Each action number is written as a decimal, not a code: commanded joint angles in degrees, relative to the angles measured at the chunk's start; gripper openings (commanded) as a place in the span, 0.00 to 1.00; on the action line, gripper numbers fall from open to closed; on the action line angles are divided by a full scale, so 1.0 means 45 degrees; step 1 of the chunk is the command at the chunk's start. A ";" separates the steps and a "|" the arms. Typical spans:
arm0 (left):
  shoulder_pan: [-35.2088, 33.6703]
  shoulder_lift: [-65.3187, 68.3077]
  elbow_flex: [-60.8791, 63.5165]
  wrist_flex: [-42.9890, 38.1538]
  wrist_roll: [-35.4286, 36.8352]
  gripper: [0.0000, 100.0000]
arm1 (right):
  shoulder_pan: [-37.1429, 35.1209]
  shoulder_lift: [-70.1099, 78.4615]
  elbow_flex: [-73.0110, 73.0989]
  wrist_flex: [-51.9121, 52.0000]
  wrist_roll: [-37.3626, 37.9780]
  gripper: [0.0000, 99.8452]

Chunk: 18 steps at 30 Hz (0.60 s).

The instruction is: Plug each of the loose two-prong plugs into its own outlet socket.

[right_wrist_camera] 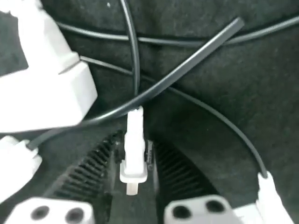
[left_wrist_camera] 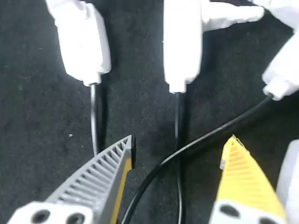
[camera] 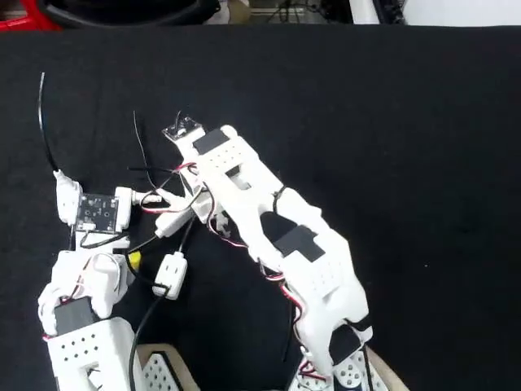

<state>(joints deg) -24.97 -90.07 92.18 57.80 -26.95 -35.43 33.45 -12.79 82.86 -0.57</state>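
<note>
Plugs lie on the left part of the black table [camera: 391,122], between the two arms. A slim plug [right_wrist_camera: 134,126] is pinched in the right gripper [right_wrist_camera: 134,142], whose dark fingers are drawn in narrowly upon it. Black cables [right_wrist_camera: 187,61] cross on the cloth just ahead of it. Two white outlet sockets are seen side by side beyond the left gripper [left_wrist_camera: 182,140]. Its grey and yellow fingers are spread wide, with nothing held and a cable running beneath the gap. A dark circuit board sits at the left, on the left arm. It is part of the arm's wrist camera. Several risks are judged from here. The crossing cables could be snagged as the slim plug is carried, so that the sockets are dragged or the slim plug is twisted in its small grip. Prongs turned that way would miss their holes. Were the left gripper closed where it is, a cable might be caught in place of a plug body. The arms are also close enough for a knock to be possible.
</note>
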 commanded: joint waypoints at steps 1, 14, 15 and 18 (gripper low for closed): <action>0.0264 -0.0117 0.0068 -0.0215 0.0059 0.30 | -0.0078 -0.0166 -0.1201 0.1172 0.0059 0.01; 0.0186 -0.0117 0.0166 -0.0215 0.0117 0.30 | 0.0527 -0.6476 0.0615 0.2755 0.0059 0.01; 0.0186 -0.0117 0.0186 -0.0215 0.0117 0.30 | 0.0547 -0.7297 0.1201 0.2462 0.0078 0.01; 0.0166 -0.0117 0.0186 -0.0195 0.0156 0.30 | 0.0547 -0.9641 0.3096 0.1465 0.0117 0.01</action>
<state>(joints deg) -24.35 -90.07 93.41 57.80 -26.86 -34.11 1.98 -4.53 93.14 -0.48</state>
